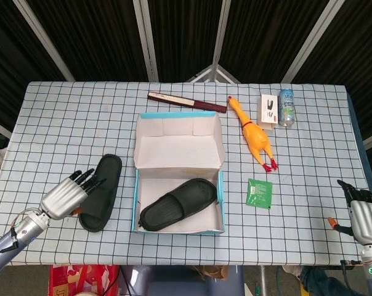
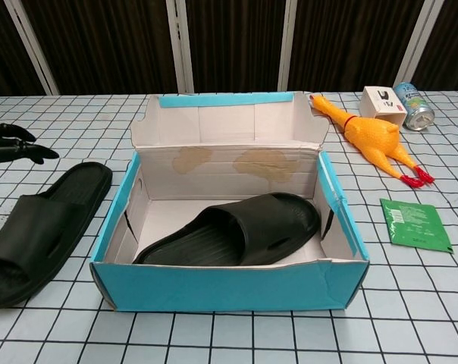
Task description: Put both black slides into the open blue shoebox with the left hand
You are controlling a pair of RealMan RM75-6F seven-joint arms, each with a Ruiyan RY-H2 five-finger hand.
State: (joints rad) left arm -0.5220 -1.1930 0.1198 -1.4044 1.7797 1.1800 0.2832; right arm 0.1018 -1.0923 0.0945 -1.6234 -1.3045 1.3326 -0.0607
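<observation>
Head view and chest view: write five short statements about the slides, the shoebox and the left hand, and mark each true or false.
1. One black slide lies inside the blue shoebox. True.
2. The other black slide lies on the table to the right of the shoebox. False: it lies on the left side of the box.
3. The left hand holds the slide on the table lifted off the cloth. False: the slide lies flat on the table, and the hand is beside its outer edge with the fingers spread.
4. The shoebox lid stands open at the far side. True.
5. The rubber chicken lies inside the shoebox. False: it lies on the table, right of the box.
</observation>
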